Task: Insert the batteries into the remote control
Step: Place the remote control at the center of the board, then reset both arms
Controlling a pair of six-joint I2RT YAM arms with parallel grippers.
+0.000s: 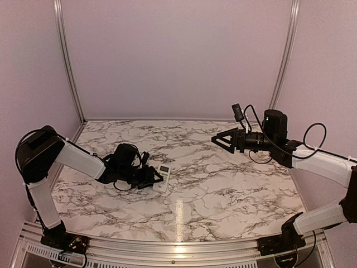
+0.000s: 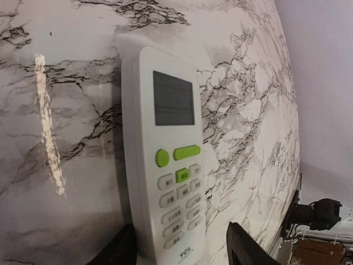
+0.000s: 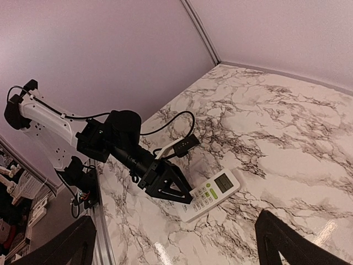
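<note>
- The small white rectangular plastic remote control (image 2: 171,160) lies flat on the white, dark-veined marble-patterned surface (image 1: 223,184). It is face up, with the grey display window at the end away from the left arm and the green and white buttons at the near end.
- The left end effector (image 2: 180,243) sits low at the button end, with its black fingers (image 2: 242,248) spread to either side of the casing. A strip of surface shows between one finger and the remote's edge, so nothing is pinched. The other finger is just beside the opposite edge, and I cannot tell whether it touches.
- The right end effector (image 1: 222,139) hangs raised over the right half of the surface, well apart from the remote. Its jaws are spread wide and hold nothing.
- No batteries show in any view. The remote's back lies against the surface, so I cannot tell what state its compartment is in.
- The step in hand looks like the left arm handling the remote body.
- If a grip follows, the jaws should be centred so both fingers meet the long edges together. Otherwise the light, smooth casing will likely pivot on the glossy surface.
- The hold should be close to the end, leaving the back free.
- To expose the back, the remote should be lifted clear before turning, not dragged.
</note>
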